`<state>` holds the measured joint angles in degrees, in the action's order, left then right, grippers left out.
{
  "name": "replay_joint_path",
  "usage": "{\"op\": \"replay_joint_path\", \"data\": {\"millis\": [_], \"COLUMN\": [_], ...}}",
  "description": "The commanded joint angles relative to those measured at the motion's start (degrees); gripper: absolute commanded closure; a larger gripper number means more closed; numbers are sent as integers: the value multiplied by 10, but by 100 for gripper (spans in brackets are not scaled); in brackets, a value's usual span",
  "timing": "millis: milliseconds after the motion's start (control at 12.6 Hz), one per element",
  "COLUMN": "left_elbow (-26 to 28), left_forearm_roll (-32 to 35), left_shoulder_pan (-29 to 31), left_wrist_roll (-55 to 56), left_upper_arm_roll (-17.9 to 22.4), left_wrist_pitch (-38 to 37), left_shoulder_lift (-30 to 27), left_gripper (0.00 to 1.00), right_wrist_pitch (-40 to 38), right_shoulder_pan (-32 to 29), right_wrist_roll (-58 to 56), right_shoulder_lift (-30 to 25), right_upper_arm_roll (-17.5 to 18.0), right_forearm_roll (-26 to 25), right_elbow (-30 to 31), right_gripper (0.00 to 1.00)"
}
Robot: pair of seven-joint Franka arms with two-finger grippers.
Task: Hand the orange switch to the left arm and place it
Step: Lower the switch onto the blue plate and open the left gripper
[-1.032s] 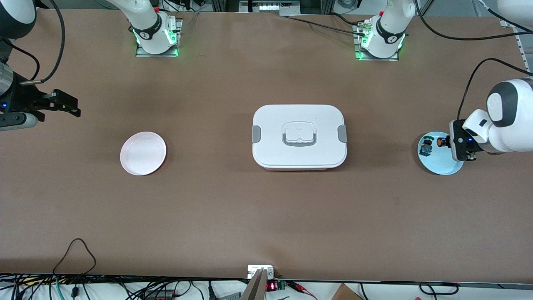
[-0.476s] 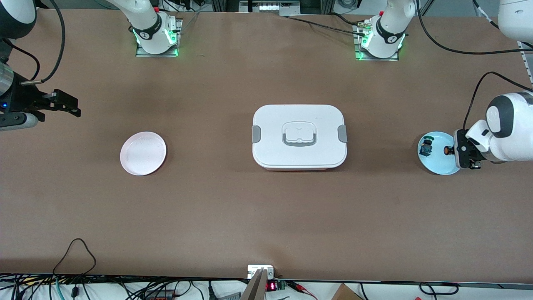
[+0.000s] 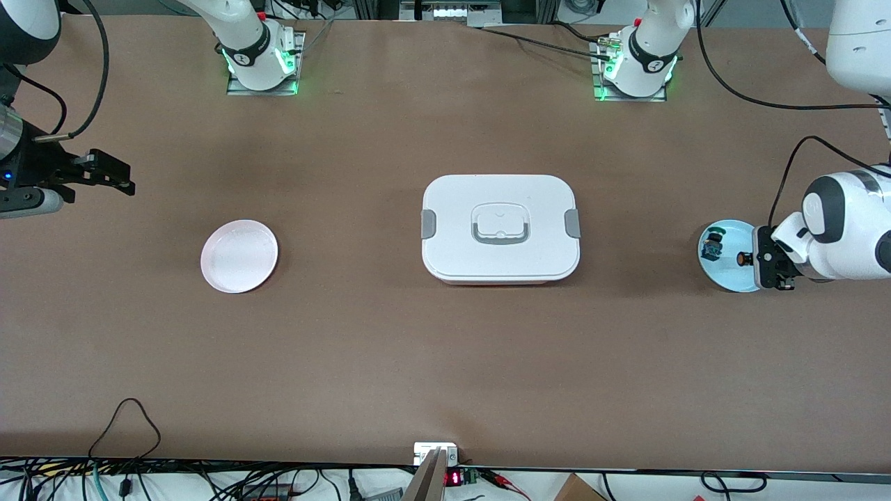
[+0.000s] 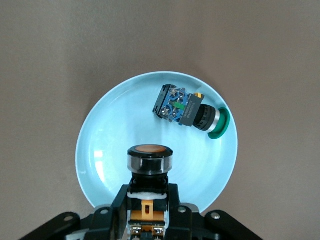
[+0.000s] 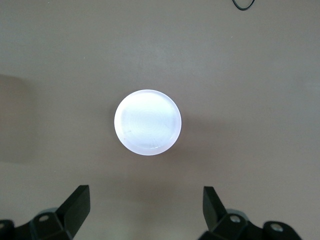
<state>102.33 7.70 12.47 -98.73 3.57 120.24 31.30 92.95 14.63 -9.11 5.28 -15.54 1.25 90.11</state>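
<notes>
You find no text, label, brand or number that can be read on anything here. The small red lit display [image 3: 453, 478] at the table's edge nearest the front camera shows glowing marks, but you cannot make out any digits. The round marks on the black collars of the two arm bases [image 3: 243, 58] [image 3: 653, 66] are too small for you to read. The green switch [image 4: 190, 111] carries coloured parts but no lettering you can read.
</notes>
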Motion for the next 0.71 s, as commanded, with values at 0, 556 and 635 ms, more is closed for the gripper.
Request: {"op": "replay_joint_path", "data": {"millis": [0,556,635], "left_elbow": [-19,-13,-8], "left_forearm_roll": [12,14,14], "left_shoulder_pan": [18,33,38], "left_wrist_roll": [-27,-78,-80], "left_upper_arm_roll": [-5,-4,-4], "left_wrist_pitch": [15,26,23], "left_shoulder_lift": [28,46,46], "left_gripper": [100,100,100], "right_wrist_pitch": [0,0,0], "right_shoulder_pan": [-1,-1,-1], "right_wrist_roll": [1,1,1], "right_shoulder_lift": [-3,-3,-2], "right_upper_arm_roll": [2,2,2], "right_forearm_roll": [8,8,8], "right_elbow": [-4,-4,-4], "right_gripper": [0,0,0]}}
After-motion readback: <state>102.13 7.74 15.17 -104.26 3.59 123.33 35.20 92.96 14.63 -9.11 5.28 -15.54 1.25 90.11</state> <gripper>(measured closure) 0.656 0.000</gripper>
